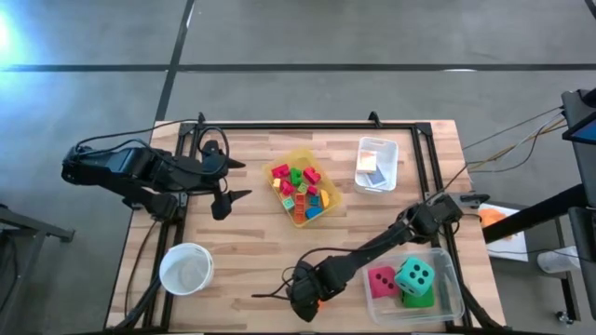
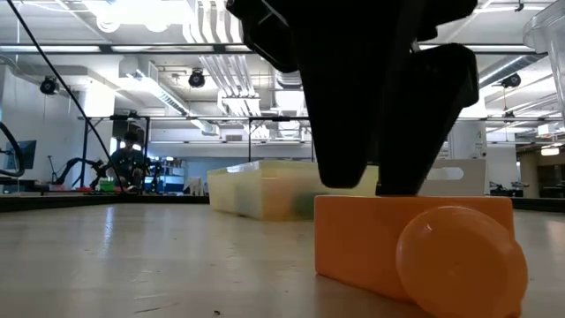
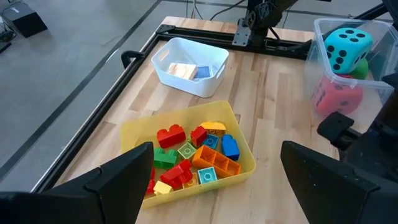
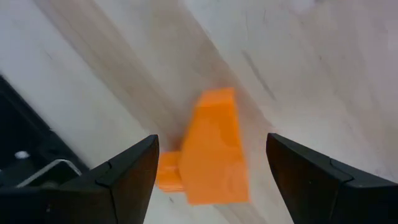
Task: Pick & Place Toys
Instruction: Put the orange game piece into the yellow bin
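Orange and squat, the orange block lies on the bare wooden table directly under the right claw, between its two spread fingers, which stand clear of it on either side without touching. It looks like a small hard plastic brick with a round stud on one end, so it is probably light and rigid, with smooth faces that may slip if pinched near a corner; the sounder hold would be across its two flat long sides, the fingers brought low so that they close on the body and not on the stud. Beyond this claw, further along the table, sits the yellow bin with a heap of small bricks in red, green, blue and yellow, and past that a white bin. Close beside the claw on the other side, the clear bin holds the teal die, the pink-red die and a green one beneath. Left claw waits spread wide, well apart near the table's far left side, aimed toward the yellow bin, with a white bowl near it.
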Available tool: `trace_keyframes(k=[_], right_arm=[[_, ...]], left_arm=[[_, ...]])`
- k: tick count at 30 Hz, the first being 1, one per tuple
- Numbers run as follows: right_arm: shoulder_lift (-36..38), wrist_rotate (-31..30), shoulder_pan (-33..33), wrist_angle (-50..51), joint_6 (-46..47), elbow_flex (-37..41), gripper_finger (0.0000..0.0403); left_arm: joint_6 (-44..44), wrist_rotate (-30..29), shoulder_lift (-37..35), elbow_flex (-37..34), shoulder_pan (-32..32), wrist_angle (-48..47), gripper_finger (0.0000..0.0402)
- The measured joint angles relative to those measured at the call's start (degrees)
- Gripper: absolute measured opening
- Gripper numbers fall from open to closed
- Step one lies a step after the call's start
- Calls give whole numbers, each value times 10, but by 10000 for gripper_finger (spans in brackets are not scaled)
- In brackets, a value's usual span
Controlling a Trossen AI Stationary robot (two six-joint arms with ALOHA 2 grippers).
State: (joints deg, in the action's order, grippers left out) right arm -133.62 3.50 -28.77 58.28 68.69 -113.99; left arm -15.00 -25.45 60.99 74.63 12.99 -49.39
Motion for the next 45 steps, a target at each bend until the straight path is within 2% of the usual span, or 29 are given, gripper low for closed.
trace_keyframes(k=[29, 33, 38, 45], right_arm=[[-2, 17, 1, -3, -14, 48, 288], [-2, 17, 2, -3, -16, 49, 251], [-1, 18, 4, -3, -21, 49, 159], [0, 30, 8, -4, -28, 49, 152]], left_arm=[[0, 0, 0, 0, 0, -2, 351], [0, 0, 0, 0, 0, -2, 351], [0, 0, 0, 0, 0, -2, 351], [0, 0, 0, 0, 0, -2, 351]])
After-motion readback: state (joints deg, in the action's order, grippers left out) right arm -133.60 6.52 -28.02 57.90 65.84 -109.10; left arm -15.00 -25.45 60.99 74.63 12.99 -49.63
